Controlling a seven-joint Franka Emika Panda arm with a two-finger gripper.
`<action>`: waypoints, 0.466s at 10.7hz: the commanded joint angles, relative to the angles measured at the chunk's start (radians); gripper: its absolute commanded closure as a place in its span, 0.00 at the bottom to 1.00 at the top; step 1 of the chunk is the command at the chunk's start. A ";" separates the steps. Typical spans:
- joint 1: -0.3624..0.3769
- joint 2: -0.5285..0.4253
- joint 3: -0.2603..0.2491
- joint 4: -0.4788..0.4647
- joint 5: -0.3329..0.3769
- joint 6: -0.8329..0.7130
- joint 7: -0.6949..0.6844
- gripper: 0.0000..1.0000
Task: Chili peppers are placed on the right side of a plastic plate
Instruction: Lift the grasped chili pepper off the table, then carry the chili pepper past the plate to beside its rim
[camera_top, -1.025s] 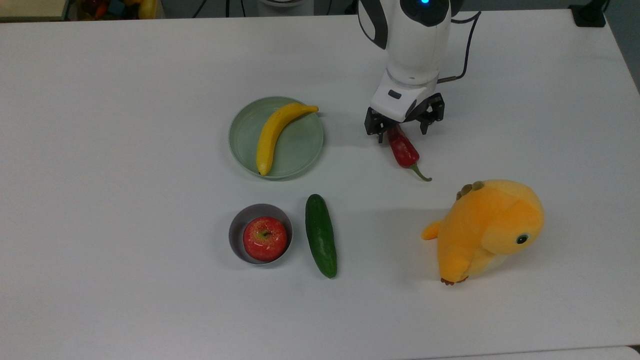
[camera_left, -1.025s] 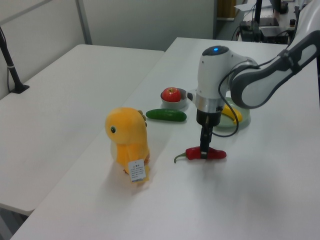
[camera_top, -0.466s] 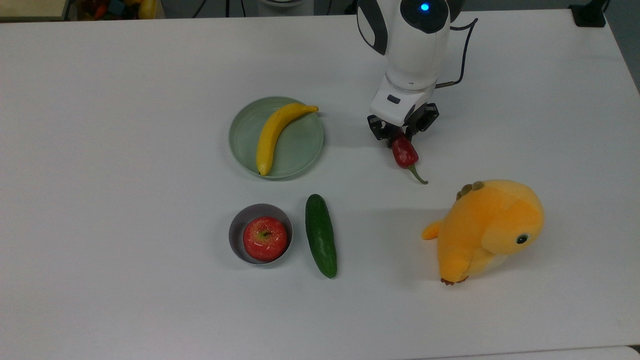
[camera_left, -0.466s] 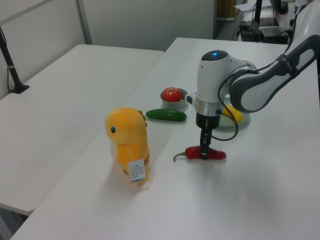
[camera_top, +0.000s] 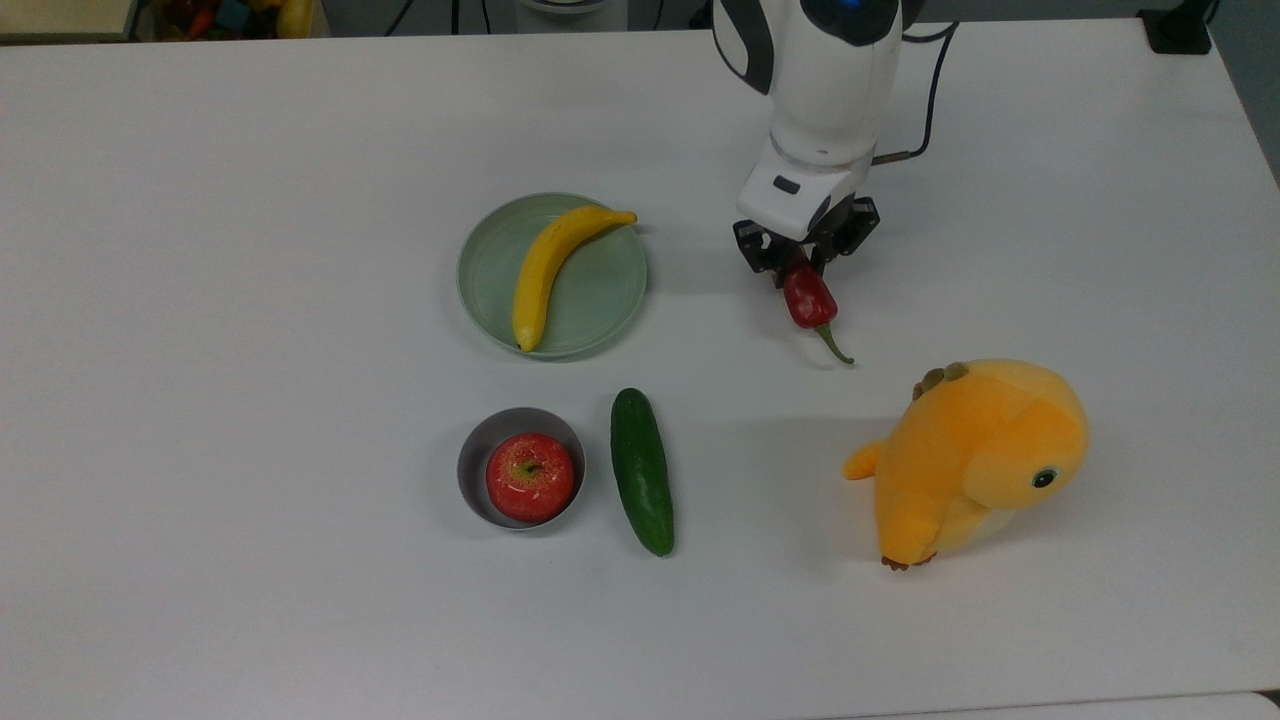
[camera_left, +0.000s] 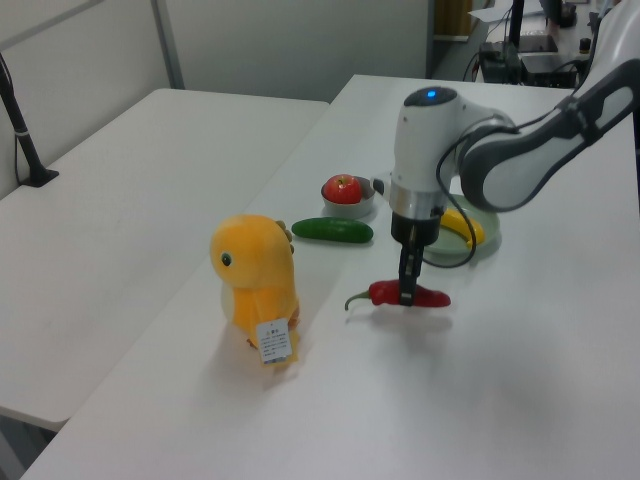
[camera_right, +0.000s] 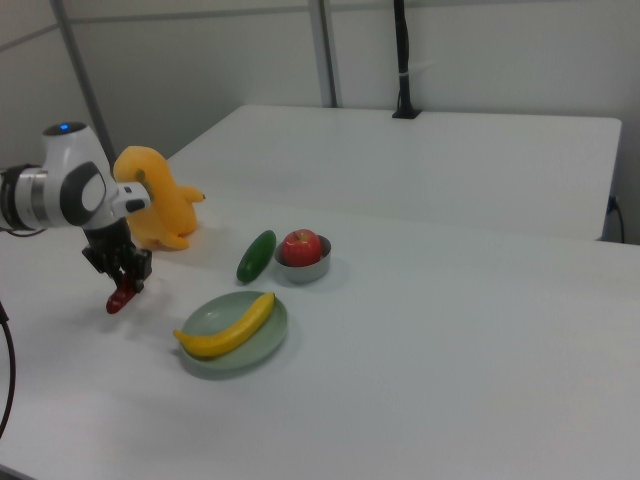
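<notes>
A dark-red chili pepper hangs just above the white desk (camera_top: 250, 300), clamped between the gripper (camera_top: 800, 262) fingers. In the top view, it sits to the right of the plastic plate (camera_top: 600, 290), which holds a banana (camera_top: 548, 270).

chili pepper (camera_top: 808, 300): glossy dark red, wrinkled, thin curved green stem; gripped around its middle, roughly level, lifted just clear of the white worktop (camera_top: 250, 300), its shadow below it in the left view.
plastic plate (camera_top: 605, 290): round, pale mint green, raised rim; flat near the worktop's middle, well apart from the chili, toward the top view's left.
</notes>
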 joint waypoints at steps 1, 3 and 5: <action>-0.021 -0.141 -0.003 -0.011 -0.005 -0.111 0.020 0.89; -0.043 -0.227 -0.016 -0.011 0.000 -0.174 0.017 0.89; -0.054 -0.310 -0.057 -0.009 0.032 -0.238 0.012 0.89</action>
